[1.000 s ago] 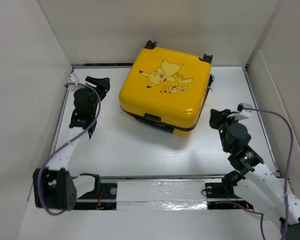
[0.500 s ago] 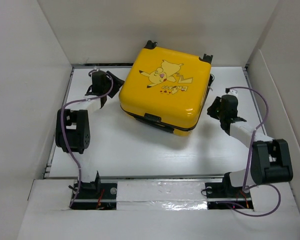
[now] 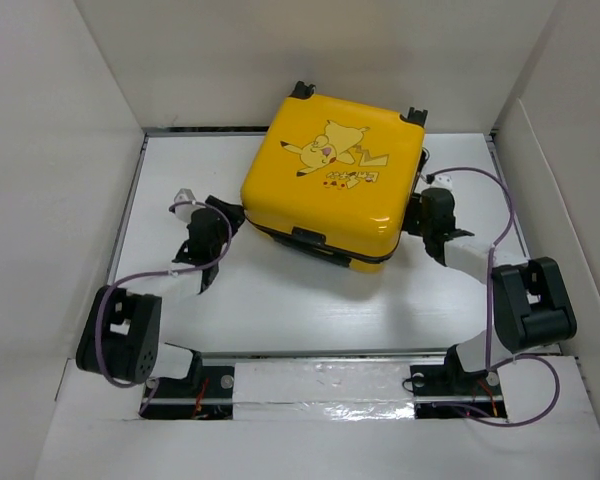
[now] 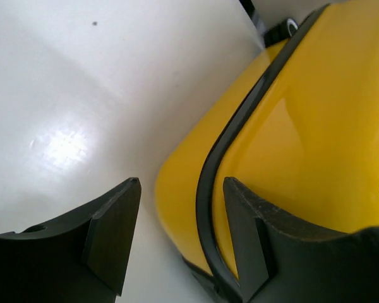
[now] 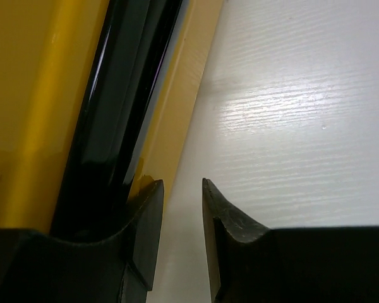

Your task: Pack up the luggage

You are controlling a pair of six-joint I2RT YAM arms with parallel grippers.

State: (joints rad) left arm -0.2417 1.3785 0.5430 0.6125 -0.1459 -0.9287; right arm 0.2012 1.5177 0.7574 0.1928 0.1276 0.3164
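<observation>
**Luggage [image 3: 325, 180] closed on the desk [image 3: 280, 300], a gripper at each flank**

Top external view: the left gripper [image 3: 230, 215] has the luggage directly ahead of it, touching or nearly touching the shell. The right gripper [image 3: 415, 215] sits against the opposite flank.
Left wrist view: the jaws stand wide apart and hold nothing. A yellow corner and its black zipper seam [image 4: 205, 189] lie just ahead, toward the right finger.
Right wrist view: the jaws are parted by a narrow gap and grip nothing. The shell lies just left of the gripper, with bare desk between the tips.
Judgement: the step in hand is work at the seam. Whether the zipper is done up cannot be told. The next move calls for aligning one finger with the seam line.
</observation>
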